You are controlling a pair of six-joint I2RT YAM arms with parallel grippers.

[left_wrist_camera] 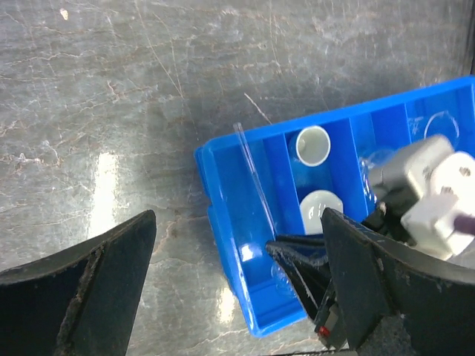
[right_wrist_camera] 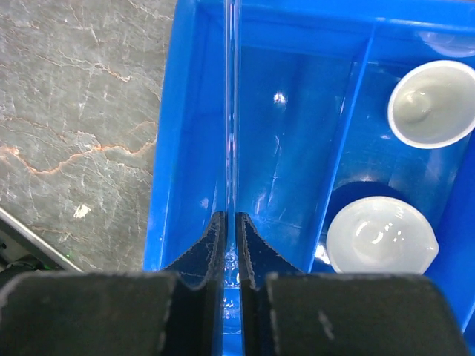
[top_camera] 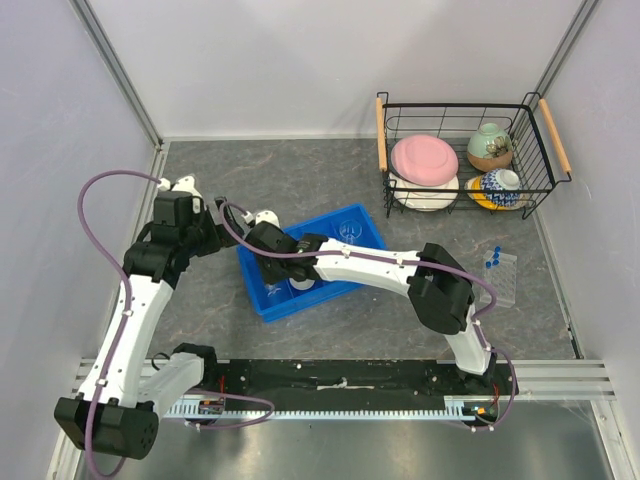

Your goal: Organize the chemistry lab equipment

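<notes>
Blue bin [top_camera: 300,303] is where it's all happening. The right arm is stretched way out to the left, forearm low over the table, wrist tipped down into the bin's end compartment. The right gripper [right_wrist_camera: 230,222] is pinched nearly closed on a thin glass rod [right_wrist_camera: 231,111], with just the rod's width between the jaws. The rod runs straight out ahead of the jaws along the bin's side wall. Off to the jaws' right, one divider over, sit two white dishes [right_wrist_camera: 433,102], one ahead of the other.

The left arm is reared up and folded at the elbow. The left gripper [left_wrist_camera: 239,219] is spread wide with nothing in it, hanging over the bin's corner and the bare table [left_wrist_camera: 111,111].

Funny thing: the overhead view barely shows the rod at all. The left wrist cam catches it slanting up out of the bin, with the right gripper's black fingers clamped on its lower end. Only the overhead shows the tube rack [top_camera: 500,275] with blue caps, well to the right of the right jaws, and a wire basket [top_camera: 556,137] beyond that.
</notes>
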